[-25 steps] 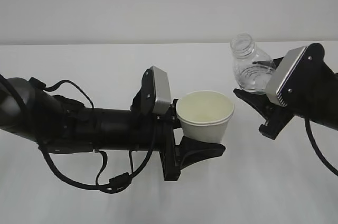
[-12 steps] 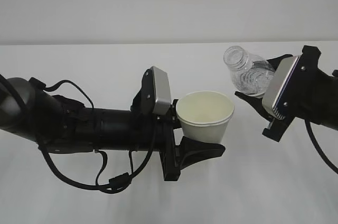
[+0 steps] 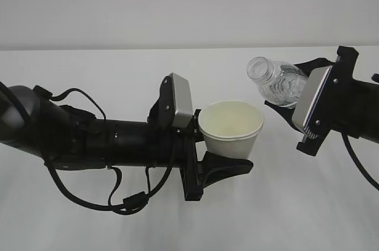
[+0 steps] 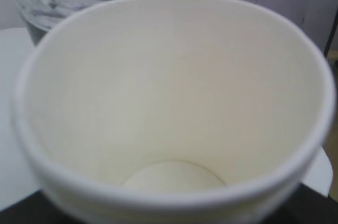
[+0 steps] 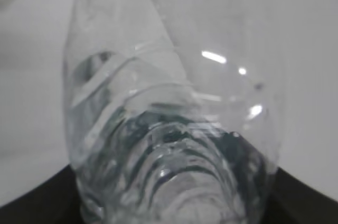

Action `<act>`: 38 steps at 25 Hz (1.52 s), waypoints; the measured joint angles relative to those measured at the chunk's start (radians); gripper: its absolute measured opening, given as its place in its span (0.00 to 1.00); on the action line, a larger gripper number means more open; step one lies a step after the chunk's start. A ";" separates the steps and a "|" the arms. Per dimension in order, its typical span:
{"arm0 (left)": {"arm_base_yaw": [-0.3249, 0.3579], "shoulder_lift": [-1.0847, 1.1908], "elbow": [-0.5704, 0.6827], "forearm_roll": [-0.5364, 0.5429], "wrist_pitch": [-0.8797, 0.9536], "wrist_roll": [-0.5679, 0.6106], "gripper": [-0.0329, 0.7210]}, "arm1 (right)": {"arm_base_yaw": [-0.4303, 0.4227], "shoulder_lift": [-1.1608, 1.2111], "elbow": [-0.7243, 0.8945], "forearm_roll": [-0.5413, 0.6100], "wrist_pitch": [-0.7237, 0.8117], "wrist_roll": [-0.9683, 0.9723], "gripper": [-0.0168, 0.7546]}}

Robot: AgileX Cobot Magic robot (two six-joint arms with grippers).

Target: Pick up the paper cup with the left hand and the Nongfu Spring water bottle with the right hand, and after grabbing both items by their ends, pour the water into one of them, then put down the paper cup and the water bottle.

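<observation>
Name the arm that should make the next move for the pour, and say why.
The right. Its gripper holds the Nongfu Spring water bottle, tilted with its open neck toward the paper cup but short of the rim. The left gripper holds the cup upright and apparently empty.

Two black robot arms reach toward each other above a white bench (image 3: 177, 227). The left arm stretches nearly level from the left edge, cables looping beneath it, its wrist camera housing facing up; the left tool (image 3: 228, 144) clasps the paper cup (image 3: 230, 128) upright by its lower part. The right arm enters from the right edge, its wrist rolled leftward, the right tool (image 3: 290, 100) gripping the Nongfu Spring water bottle (image 3: 275, 82) by its base, neck tilted toward the cup.
</observation>
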 joint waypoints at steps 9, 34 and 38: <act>0.000 0.000 -0.031 0.003 0.004 0.000 0.67 | 0.000 0.000 -0.049 0.000 0.004 -0.032 0.64; 0.000 0.000 -0.031 0.038 0.022 -0.053 0.67 | 0.000 0.000 -0.089 -0.033 0.023 -0.191 0.64; 0.000 0.000 -0.031 0.074 0.022 -0.075 0.67 | 0.000 0.000 -0.089 -0.033 0.023 -0.209 0.64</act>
